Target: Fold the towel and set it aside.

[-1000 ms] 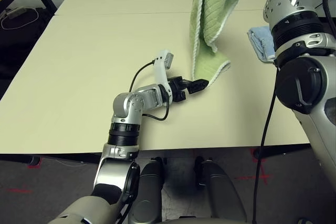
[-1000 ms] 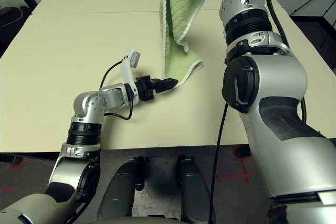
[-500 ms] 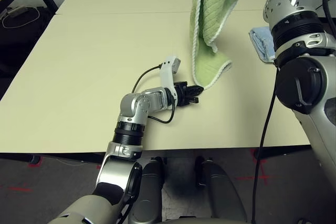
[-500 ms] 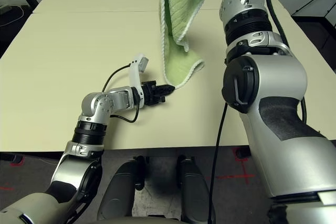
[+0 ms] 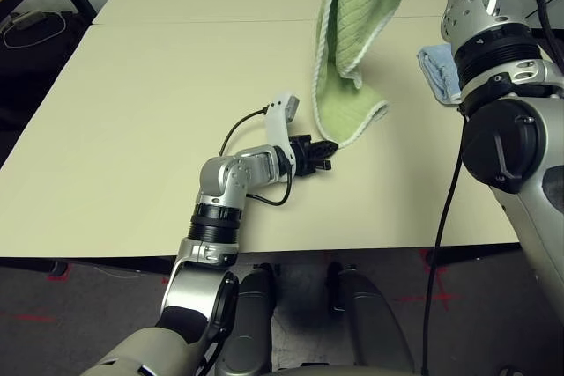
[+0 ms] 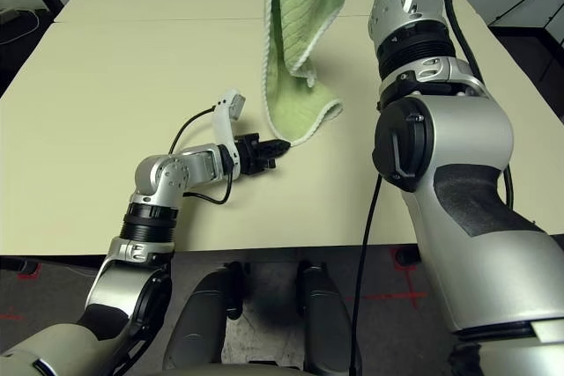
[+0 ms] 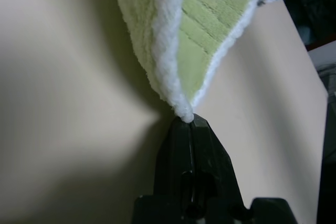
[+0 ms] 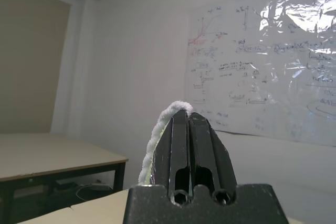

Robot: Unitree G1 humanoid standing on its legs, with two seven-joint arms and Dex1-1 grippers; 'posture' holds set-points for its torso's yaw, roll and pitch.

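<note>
The light green towel [image 5: 351, 37] hangs from above the table, its lower end [image 6: 304, 116] just above the tabletop. My right gripper [image 8: 188, 114] is raised high and shut on the towel's white-edged top [image 8: 156, 132]. Low over the table, my left gripper [image 5: 328, 148] is shut, and the towel's lowest white corner [image 7: 184, 112] is pinched at its very fingertips [image 7: 202, 129].
A smaller light blue towel [image 5: 438, 72] lies on the cream table [image 5: 132, 112] at the right, behind my right arm [image 5: 502, 129]. A black cable [image 5: 242, 121] loops by my left wrist. The table's front edge runs just under my left forearm.
My left gripper's fingers stood open at the towel's lower corner a second ago and have since shut on it. The left forearm has shifted slightly right. The hanging towel has barely moved.
</note>
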